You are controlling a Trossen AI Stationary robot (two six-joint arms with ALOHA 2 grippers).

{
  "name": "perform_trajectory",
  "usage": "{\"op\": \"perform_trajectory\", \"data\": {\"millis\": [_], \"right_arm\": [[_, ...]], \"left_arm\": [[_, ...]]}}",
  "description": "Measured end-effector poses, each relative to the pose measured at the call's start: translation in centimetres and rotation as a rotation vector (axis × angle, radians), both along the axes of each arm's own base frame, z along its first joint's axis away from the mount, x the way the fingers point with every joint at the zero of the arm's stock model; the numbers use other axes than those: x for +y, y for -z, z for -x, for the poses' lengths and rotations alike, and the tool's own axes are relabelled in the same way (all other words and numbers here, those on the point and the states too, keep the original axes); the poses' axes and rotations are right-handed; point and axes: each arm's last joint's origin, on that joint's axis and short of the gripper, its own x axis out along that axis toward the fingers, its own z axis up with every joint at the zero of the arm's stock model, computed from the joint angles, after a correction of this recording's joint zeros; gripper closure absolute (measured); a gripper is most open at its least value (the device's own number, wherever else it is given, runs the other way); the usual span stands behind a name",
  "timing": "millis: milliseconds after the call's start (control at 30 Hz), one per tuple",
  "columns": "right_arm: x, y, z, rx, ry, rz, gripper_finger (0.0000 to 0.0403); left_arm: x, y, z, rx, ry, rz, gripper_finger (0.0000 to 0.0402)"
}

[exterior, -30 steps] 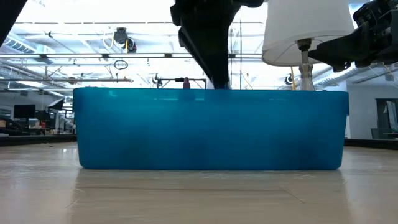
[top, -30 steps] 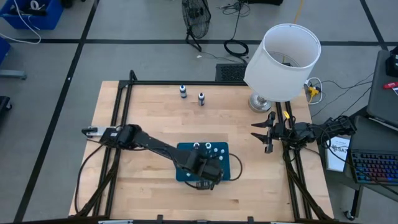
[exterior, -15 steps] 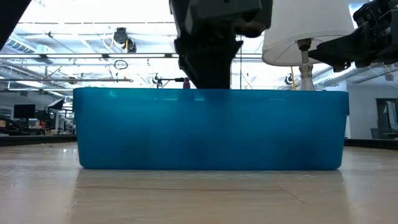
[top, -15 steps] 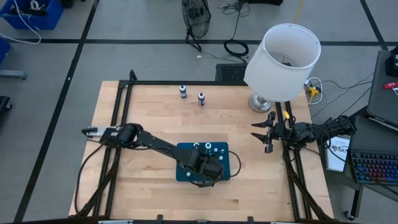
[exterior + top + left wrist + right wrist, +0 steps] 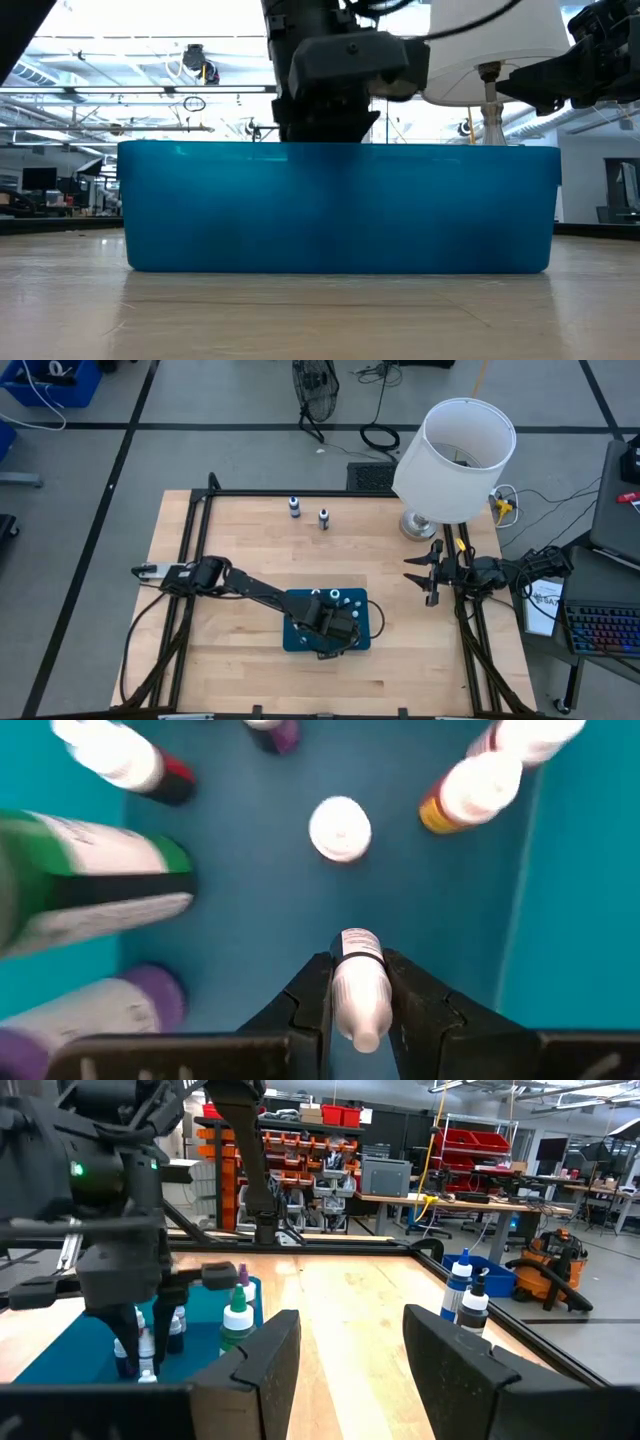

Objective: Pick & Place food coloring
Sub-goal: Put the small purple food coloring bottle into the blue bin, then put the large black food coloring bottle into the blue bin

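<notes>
Currently, the left gripper (image 5: 358,1005) clamps a small white-capped food coloring bottle (image 5: 357,985), long axis upright, directly above the blue plastic tray (image 5: 296,637); the right gripper (image 5: 345,1350) idles partly open at the counter's right edge.

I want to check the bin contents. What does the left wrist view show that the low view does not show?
Only the left wrist view shows the left gripper shut on a food coloring bottle, with other bottles standing inside the blue bin. Only the low view shows the lamp and the bin's outer wall. Both show the bin and left arm.
</notes>
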Motion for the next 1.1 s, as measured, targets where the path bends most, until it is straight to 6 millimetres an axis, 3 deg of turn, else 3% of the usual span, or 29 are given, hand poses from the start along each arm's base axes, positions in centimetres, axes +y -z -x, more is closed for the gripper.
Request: {"op": "perform_trajectory", "data": {"millis": [400, 733, 967, 1100], "right_arm": [[0.0, 0.0, 0.0, 0.0, 0.0, 0.0, 0.0236], [0.0, 0.0, 0.0, 0.0, 0.0, 0.0, 0.0236], [0.0, 0.0, 0.0, 0.0, 0.0, 0.0, 0.0236], [0.0, 0.0, 0.0, 0.0, 0.0, 0.0, 0.0236]], "left_arm": [[0.1, 0.8, 0.1, 0.002, -0.021, 0.031, 0.0331], [0.0, 0.8, 0.1, 0.004, -0.018, 0.039, 0.0212], [-0.2, 0.3, 0.0, -0.026, -0.009, 0.064, 0.0188], [-0.2, -1.1, -0.2, -0.066, -0.005, 0.069, 0.0188]]}}
